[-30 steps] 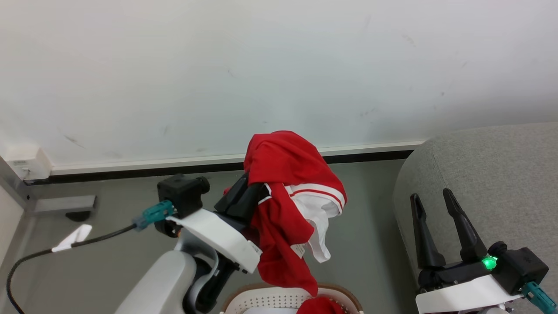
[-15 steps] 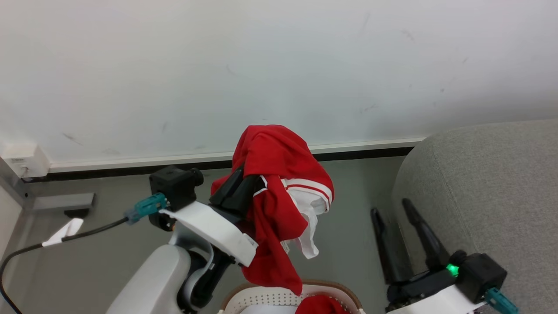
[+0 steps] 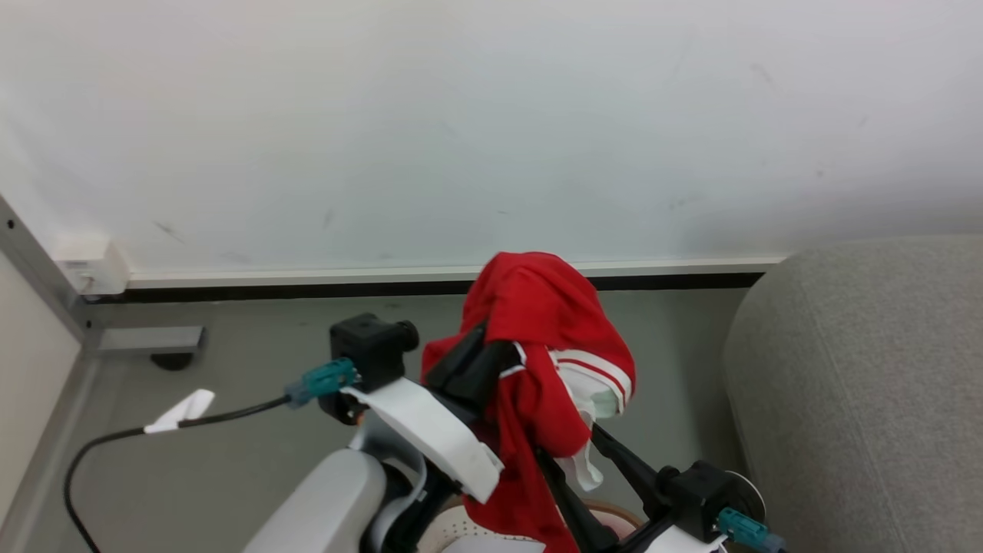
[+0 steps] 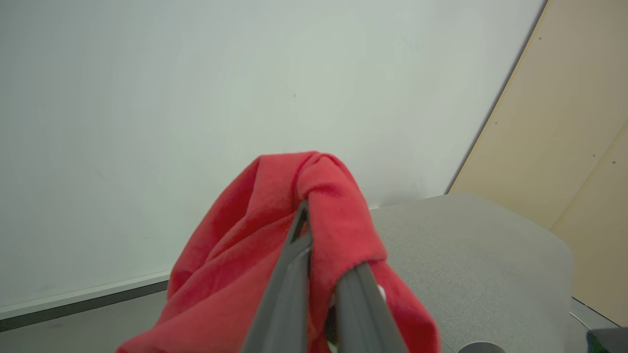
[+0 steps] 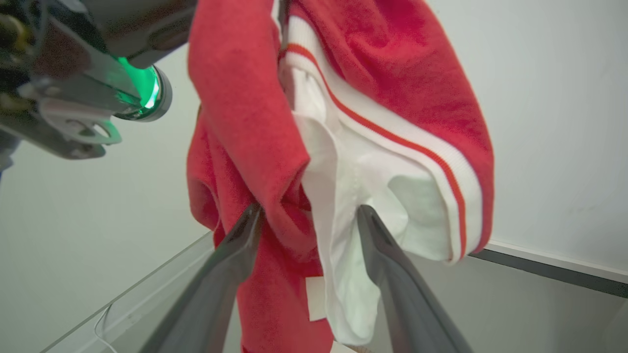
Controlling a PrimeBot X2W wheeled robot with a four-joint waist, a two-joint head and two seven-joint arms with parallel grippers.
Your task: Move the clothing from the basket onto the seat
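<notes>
Left claw (image 4: pixel 319 274): shut on a fold of the clothing (image 3: pixel 537 307) at the centre of the head view; the red cloth drapes over its fingers.
Right claw (image 5: pixel 306 215): fingers apart, with a red fold and the white lining hanging between them, not pinched.
Clothing: lifted, its lower end hanging over the basket (image 3: pixel 459 528) at the bottom edge.
Seat (image 3: pixel 860 384): right side, apart from the cloth.
Risk: the garment hangs from one small fold and may slip free; the right claw may catch only the thin lining.
Writing: small white tag (image 5: pixel 314 299), text not readable.
</notes>
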